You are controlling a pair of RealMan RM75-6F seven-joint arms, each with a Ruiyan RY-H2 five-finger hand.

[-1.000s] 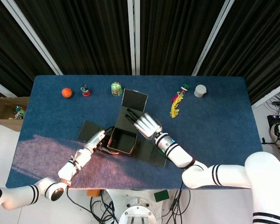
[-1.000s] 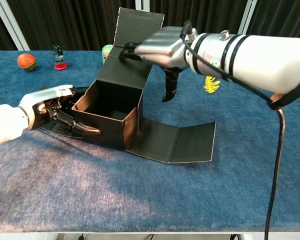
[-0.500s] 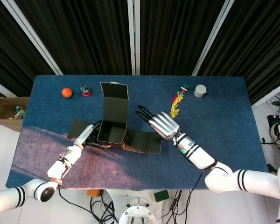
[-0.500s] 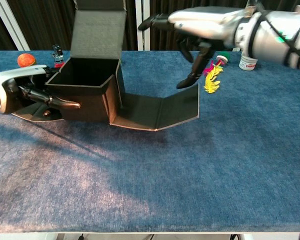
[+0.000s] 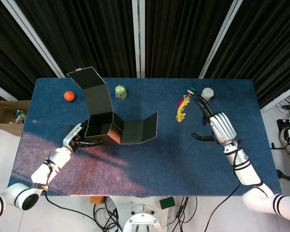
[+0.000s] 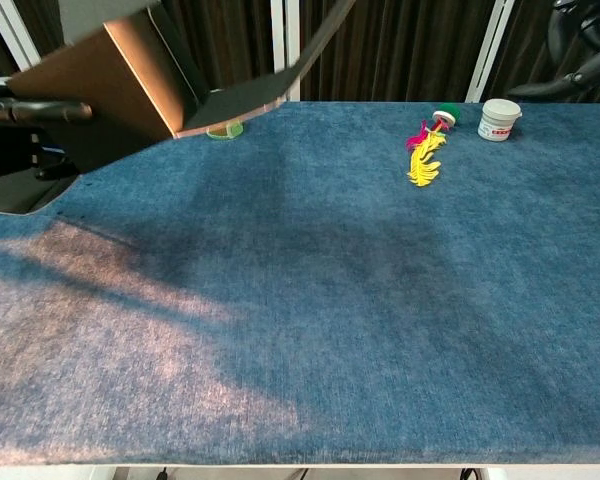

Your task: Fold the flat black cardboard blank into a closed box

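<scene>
lifting off the blue tabletop (image 5: 150,154) now: black cardboard blank (image 5: 117,126) half-formed, tub walls up at tabletop left, tall lid panel slanting toward the back, one side panel jutting right and bent upright at its crease. looks airborne in the chest view, brown outer face showing, edge hanging over the green-topped jar (image 5: 120,91). gripped only by the left hand (image 5: 76,137), fingers wrapped on the tub's left wall, one dark finger lying along the outside. right hand (image 5: 218,127) well apart at tabletop right, fingers spread wide, holding nothing, near the yellow-and-pink feather toy (image 5: 182,107) and the white pot (image 5: 208,93). orange ball (image 5: 69,95) sitting at back left, clear of the action.

step in hand, by judgement: mid-fold, repositioning the tub, with side panel and lid both unclosed. next move probably calls for setting the tub flat again, bringing the right hand back across, pushing the jutting panel up against the wall and tucking it in, then swinging the lid over. risk of tipping while held on one wall only.
</scene>
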